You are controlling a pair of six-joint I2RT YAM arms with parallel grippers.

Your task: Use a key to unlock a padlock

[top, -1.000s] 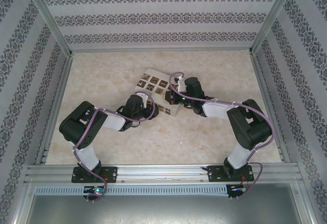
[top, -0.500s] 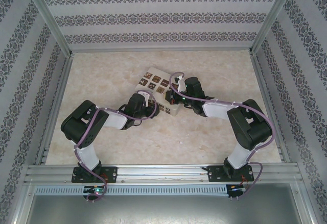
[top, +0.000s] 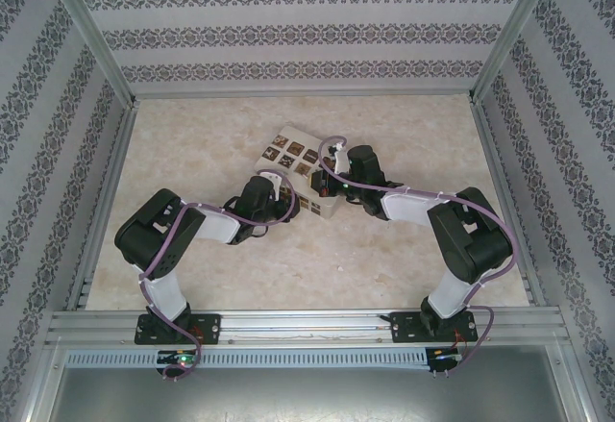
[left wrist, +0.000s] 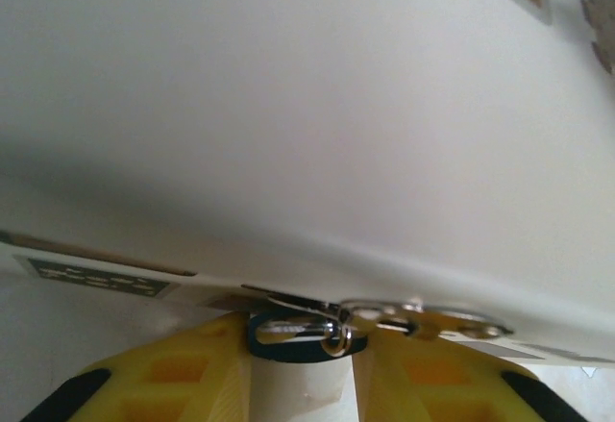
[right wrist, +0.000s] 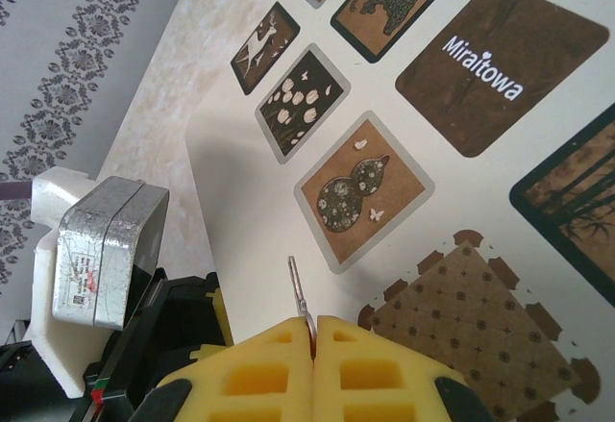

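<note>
Two robot arms seen from above meet at a cream box (top: 293, 158) with dark patterned squares. The box lies near the middle of the marbled table (top: 404, 143), a little toward the far edge.

The left gripper (top: 261, 191) reaches in from the left side of the table. In its wrist view the yellow fingers (left wrist: 192, 374) stand partly apart, one on each side of a small blue padlock (left wrist: 307, 337) with a silvery shackle. The padlock sits low at the metal latch on the printed side wall of the box (left wrist: 307, 105). The fingers look close against the lock's sides, but whether they have it firmly pinched cannot be told.

The right gripper (top: 325, 184) hangs over the box from the right. In its wrist view its yellow tips (right wrist: 312, 331) are pressed fully together on a thin metal key (right wrist: 299, 292), whose blade sticks up from between them above the printed box top (right wrist: 250, 182).

Progress, as judged from this — the key is in hand and the padlock is bracketed, so the gathering part looks about done. Key and lock are not yet together, and no view shows the keyhole. Left to do: secure and present the lock, line the key up with the keyhole, insert it, turn it, and free the shackle — the fiddly part of the job.
</note>
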